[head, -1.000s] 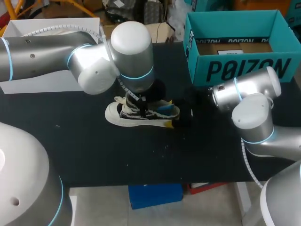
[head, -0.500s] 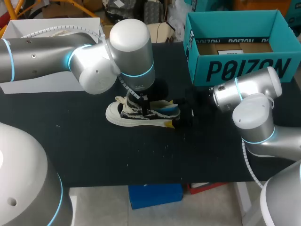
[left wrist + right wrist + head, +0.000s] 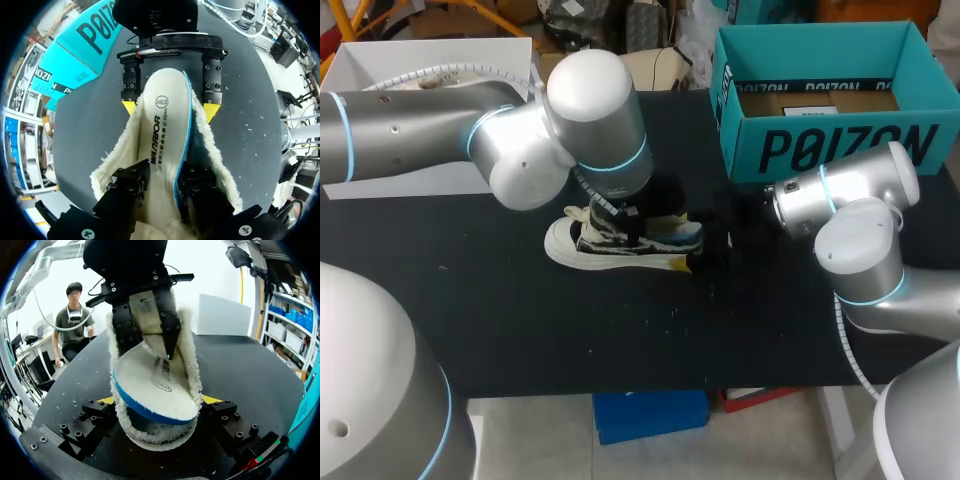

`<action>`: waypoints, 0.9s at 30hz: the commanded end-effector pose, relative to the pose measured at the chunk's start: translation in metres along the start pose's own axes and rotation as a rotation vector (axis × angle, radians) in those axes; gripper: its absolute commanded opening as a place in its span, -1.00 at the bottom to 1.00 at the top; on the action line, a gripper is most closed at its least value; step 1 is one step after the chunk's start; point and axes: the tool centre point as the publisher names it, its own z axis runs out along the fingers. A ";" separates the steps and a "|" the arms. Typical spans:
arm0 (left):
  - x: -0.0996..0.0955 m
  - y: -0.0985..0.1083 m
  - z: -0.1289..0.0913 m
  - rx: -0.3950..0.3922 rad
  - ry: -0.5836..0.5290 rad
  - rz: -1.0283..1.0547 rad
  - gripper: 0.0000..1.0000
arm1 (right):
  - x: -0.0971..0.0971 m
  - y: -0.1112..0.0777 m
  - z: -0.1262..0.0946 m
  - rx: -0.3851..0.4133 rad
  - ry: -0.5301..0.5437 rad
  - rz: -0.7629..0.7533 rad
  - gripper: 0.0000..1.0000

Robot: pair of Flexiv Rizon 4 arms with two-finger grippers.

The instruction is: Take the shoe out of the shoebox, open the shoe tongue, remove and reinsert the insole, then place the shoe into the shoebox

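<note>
**Insole [image 3: 162,115] loose at the mouth of the shoe [image 3: 612,243], heel held**

Your left gripper [image 3: 162,174] is partly open at the insole. Its black fingers [image 3: 131,186] stand apart just above the shoe's opening. The insole is white with a blue edge. It stands partly out of the shoe, with its heel end raised and curving out over the shoe's heel. Your right gripper [image 3: 159,402] is at that heel with a yellow tip against each side, so it grips the shoe. A fleecy lining [image 3: 116,159] rims the shoe's opening around the insole. The shoe sits on its sole on the black table [image 3: 520,320], toe towards your left arm's side. The teal shoebox [image 3: 820,150] stands well apart from the shoe, beyond its heel end and further back, open on top.
</note>
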 end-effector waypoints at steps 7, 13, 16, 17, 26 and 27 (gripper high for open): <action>0.007 -0.011 0.009 0.012 -0.042 -0.001 -0.22 | 0.001 -0.002 0.002 0.001 0.000 0.001 -0.98; 0.001 -0.013 0.007 0.035 -0.063 -0.028 -0.22 | 0.001 -0.002 0.002 0.001 0.000 0.001 -0.98; 0.000 -0.016 0.007 0.039 -0.065 -0.026 -0.23 | 0.001 -0.002 0.002 0.001 0.000 0.001 -0.98; 0.000 -0.017 0.008 0.042 -0.065 -0.025 -0.24 | 0.001 -0.002 0.002 0.001 0.000 0.001 -0.98; 0.000 -0.027 0.010 0.049 -0.060 -0.014 -0.91 | 0.001 -0.002 0.002 0.001 0.000 0.001 -0.98; 0.000 -0.028 0.010 0.051 -0.055 -0.016 -0.97 | 0.001 -0.002 0.002 0.001 0.000 0.001 -0.98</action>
